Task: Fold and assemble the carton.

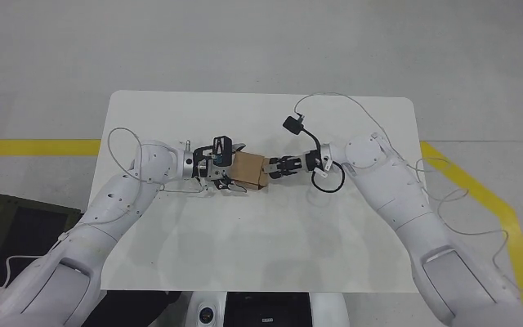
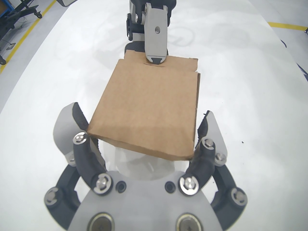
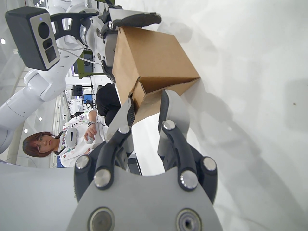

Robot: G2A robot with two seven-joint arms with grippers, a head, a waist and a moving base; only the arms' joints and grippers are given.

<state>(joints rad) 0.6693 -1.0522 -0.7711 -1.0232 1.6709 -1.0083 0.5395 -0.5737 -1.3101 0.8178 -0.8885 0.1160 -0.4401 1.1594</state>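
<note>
Carton, plain brown card, at mid-bench between your two arms. The left gripper holds one end across its width, jaws wide and touching both edges. The right gripper sits at the flap of the open end, and you cannot tell whether it clamps it. Risks, as judged: press the flap too hard and the hollow body may buckle or skid out of your left hold, and a skewed push may crease the flap off its fold line. Markings: no legible writing on any visible face.
</note>
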